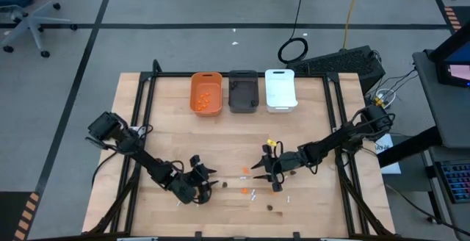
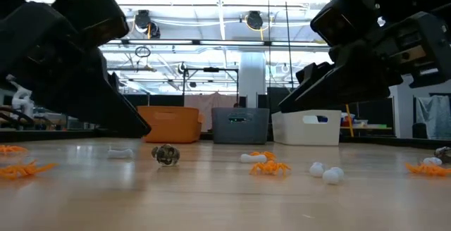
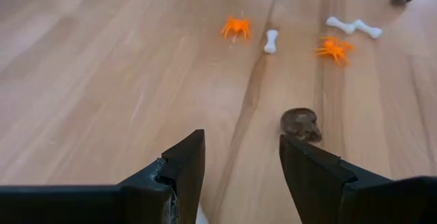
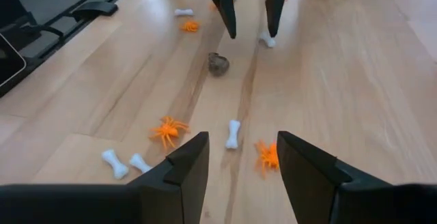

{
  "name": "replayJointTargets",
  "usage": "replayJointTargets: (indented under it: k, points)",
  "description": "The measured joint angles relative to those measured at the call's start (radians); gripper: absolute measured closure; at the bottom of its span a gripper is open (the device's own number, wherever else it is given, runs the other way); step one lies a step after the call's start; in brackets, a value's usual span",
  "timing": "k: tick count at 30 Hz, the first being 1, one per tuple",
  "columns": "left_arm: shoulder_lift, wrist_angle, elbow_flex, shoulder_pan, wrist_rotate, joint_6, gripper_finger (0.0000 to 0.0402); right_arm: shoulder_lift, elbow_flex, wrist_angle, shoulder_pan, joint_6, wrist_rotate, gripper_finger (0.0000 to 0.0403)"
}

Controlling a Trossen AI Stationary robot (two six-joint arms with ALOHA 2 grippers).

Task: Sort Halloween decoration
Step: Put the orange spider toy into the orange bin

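Note:
Small Halloween pieces lie scattered on the wooden table [image 1: 169, 134]: orange spiders [image 3: 235, 26] [image 4: 168, 130], white bones [image 3: 271, 41] [image 4: 233, 134] and brown skulls [image 3: 300, 123] [image 4: 218, 63]. My left gripper [image 1: 208, 176] [image 3: 239, 159] hovers low and open, slanting down, a skull just beyond one fingertip and apart from it. My right gripper [image 1: 258, 170] [image 4: 239, 152] faces it from the right, open and low; a bone and an orange spider [image 4: 268, 156] lie just ahead of its fingertips. In the low view the skull [image 2: 165, 154] rests on the table between both arms.
Three bins stand in a row at the far edge: orange [image 1: 206, 92] with several orange pieces inside, dark grey [image 1: 243, 90] and white [image 1: 280, 89]. More pieces lie near the front edge [image 1: 270, 207]. The two grippers face each other a short way apart.

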Motion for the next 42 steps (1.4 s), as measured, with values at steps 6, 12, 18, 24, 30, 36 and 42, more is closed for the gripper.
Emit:
replayJointTargets:
  k: [6, 12, 18, 24, 30, 36, 42]
  points:
    - [0.0, -0.132, 0.0, -0.032, -0.066, -0.105, 0.021, 0.002, 0.0, 0.002, 0.0, -0.011, 0.0, 0.0246]
    - [0.0, -0.194, 0.0, -0.045, -0.061, -0.173, 0.021, 0.002, 0.0, 0.001, 0.0, -0.014, -0.001, 0.0246]
    - [-0.005, -0.219, 0.0, -0.088, -0.033, -0.158, 0.021, 0.002, 0.0, 0.001, 0.0, -0.017, -0.002, 0.0246]
    - [-0.114, -0.452, 0.0, -0.135, -0.033, -0.413, 0.0211, 0.002, 0.0, -0.001, 0.0, -0.017, -0.002, 0.0246]
    - [-0.243, -0.706, 0.0, -0.187, 0.07, -0.584, 0.0211, 0.002, 0.0, -0.007, 0.0, -0.028, -0.002, 0.0246]
    - [-0.27, -0.845, 0.0, -0.227, 0.212, -0.672, 0.0211, 0.002, 0.0, -0.024, 0.0, -0.028, -0.002, 0.0245]
    - [-0.27, -0.905, 0.0, -0.243, 0.214, -0.735, 0.0211, 0.002, 0.0, -0.023, 0.0, -0.029, -0.002, 0.0245]
